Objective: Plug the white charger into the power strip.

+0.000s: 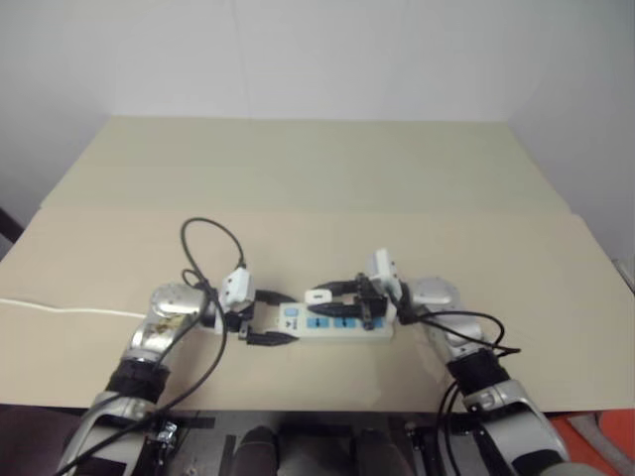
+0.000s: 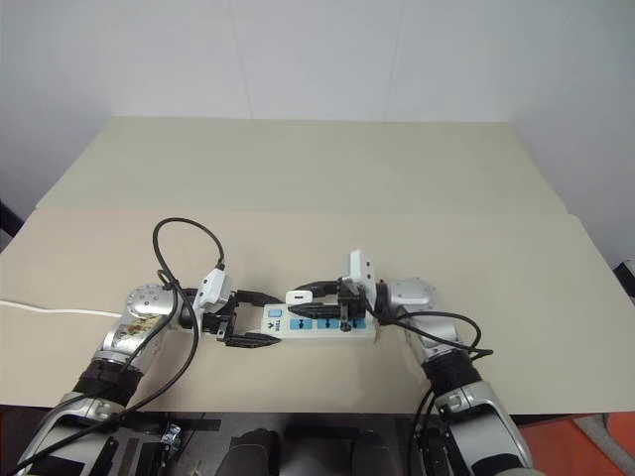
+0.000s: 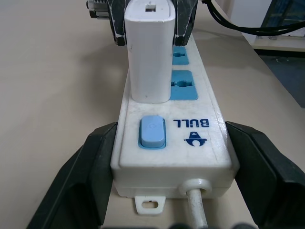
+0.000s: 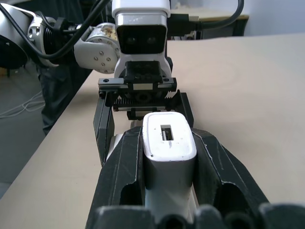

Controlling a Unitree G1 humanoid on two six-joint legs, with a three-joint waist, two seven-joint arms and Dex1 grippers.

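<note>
on table (image 1: 327,188) | left gripper (image 3: 167,157) clamps power strip (image 3: 200,138) | right gripper (image 4: 169,157) holds white charger (image 4: 169,143)

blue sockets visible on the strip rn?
2 in the left wrist view: one beside the white charger, one behind it. A third may be hidden on the power strip.

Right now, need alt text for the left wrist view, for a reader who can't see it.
A white charger stands upright on a white power strip, on the socket nearest the strip's blue switch, pinched between the right tool's black fingers. The left tool's black fingers clamp the strip's cord end on both sides, on a beige table.
</note>
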